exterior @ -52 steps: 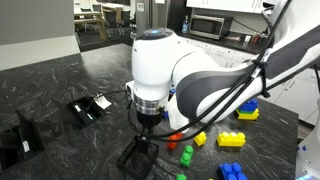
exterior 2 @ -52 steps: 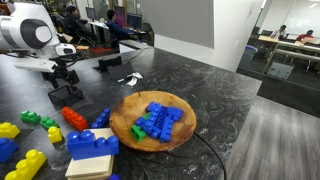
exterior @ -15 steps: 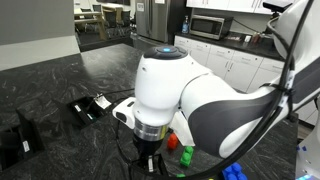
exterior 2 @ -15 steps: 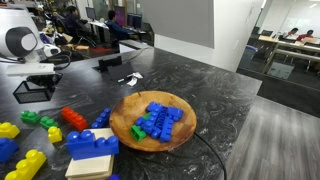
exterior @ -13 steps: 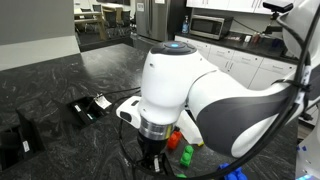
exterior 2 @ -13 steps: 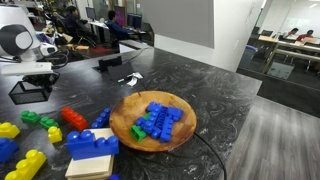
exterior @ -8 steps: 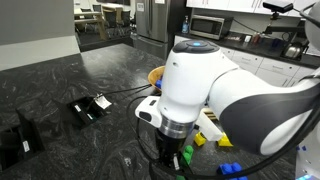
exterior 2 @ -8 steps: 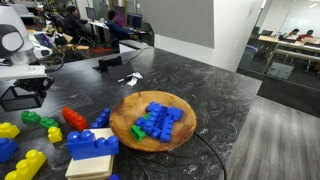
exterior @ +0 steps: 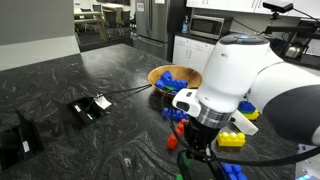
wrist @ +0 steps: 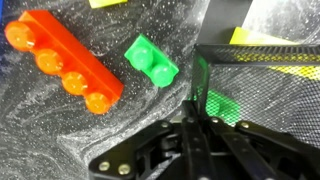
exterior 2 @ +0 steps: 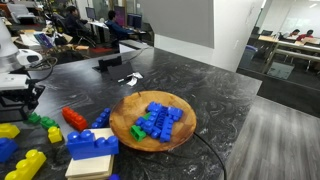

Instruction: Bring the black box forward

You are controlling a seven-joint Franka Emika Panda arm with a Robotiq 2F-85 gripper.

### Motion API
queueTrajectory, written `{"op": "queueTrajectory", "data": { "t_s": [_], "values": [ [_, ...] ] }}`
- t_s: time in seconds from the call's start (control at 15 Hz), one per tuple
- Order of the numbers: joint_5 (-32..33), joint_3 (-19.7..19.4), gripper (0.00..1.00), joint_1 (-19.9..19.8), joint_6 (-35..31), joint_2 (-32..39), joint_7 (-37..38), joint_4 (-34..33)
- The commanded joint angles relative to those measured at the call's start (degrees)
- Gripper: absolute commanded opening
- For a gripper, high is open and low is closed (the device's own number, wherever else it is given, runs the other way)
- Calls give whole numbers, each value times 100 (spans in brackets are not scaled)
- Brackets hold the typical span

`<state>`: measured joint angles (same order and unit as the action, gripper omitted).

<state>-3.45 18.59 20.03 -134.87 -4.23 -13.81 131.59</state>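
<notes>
Beside the red brick (wrist: 65, 65) and green brick (wrist: 150, 60) on the tabletop (wrist: 60, 140), the black box (wrist: 265, 80) now hangs in the air, carried along by the arm, the pincer (wrist: 197, 118) clamped nearly shut on its mesh wall, so the forward move looks well underway.

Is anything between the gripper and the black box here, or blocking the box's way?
Nothing is between them: in the wrist view the gripper is pinched on the mesh wall of the black box. A green brick and a red brick lie just beside the box and could be nudged if it is lowered there.
</notes>
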Motion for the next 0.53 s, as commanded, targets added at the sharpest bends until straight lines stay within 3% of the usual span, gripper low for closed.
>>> {"op": "queueTrajectory", "data": {
  "t_s": [0.0, 0.47],
  "values": [
    [-419, -82, 1, 5, -276, -785, 170, 826],
    [-834, -175, 1, 148, -116, -2110, 958, 2051]
  ]
}}
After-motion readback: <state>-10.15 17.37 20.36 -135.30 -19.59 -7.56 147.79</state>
